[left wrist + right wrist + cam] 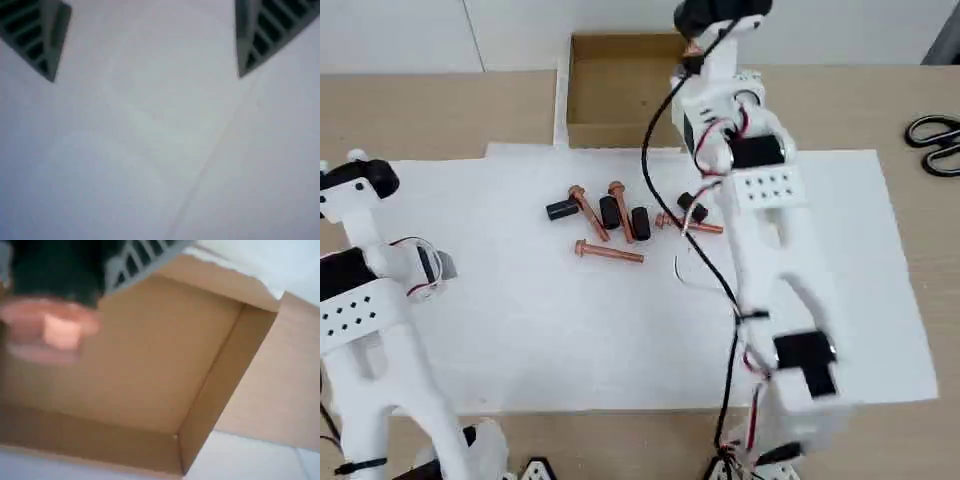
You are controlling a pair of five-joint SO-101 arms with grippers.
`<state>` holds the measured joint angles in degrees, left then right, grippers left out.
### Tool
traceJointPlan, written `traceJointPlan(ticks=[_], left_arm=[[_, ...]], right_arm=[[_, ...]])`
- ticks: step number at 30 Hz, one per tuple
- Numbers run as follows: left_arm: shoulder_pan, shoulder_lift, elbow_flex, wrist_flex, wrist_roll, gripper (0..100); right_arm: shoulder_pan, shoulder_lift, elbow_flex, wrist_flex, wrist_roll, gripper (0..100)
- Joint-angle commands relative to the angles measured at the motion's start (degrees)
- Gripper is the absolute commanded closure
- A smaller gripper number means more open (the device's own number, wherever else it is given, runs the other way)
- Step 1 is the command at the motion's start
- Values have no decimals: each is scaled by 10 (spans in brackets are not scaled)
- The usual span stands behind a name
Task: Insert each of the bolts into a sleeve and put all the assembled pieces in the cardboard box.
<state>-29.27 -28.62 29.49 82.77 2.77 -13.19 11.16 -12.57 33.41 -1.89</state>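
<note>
My right gripper hangs over the cardboard box at the back of the table, shut on a black sleeve with a copper bolt in it; the bolt's head sticks out over the box floor. On the white foam sheet lie three loose bolts and three black sleeves in a cluster, and one more bolt with a sleeve beside the right arm. My left gripper is open above bare foam at the far left, away from the parts.
A pair of scissors lies on the wooden table at the back right. The right arm's body and cables stretch across the foam's right half. The box's white flap stands at its left side.
</note>
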Motion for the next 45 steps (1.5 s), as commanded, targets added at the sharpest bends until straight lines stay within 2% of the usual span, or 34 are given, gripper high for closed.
traceJointPlan(ticks=[1, 10, 21, 27, 32, 35, 45], left_arm=[[-3, -8, -26, 2, -3, 776], [-2, -8, -25, 2, -2, 776], [-1, -7, -24, 2, -2, 776], [0, -7, -23, 2, -2, 776], [0, -7, -14, 0, -2, 776], [0, -7, -13, 0, -2, 776], [1, -7, -13, -1, -2, 776]], right_arm=[[-1, 105, -149, 0, 6, 995], [-15, 344, -396, 2, 7, 995], [-14, 516, -545, 2, 7, 995], [-15, 554, -599, 2, 7, 973], [-16, 557, -609, 3, 7, 844], [-16, 555, -610, 3, 7, 802], [-14, 554, -624, 4, 7, 787]])
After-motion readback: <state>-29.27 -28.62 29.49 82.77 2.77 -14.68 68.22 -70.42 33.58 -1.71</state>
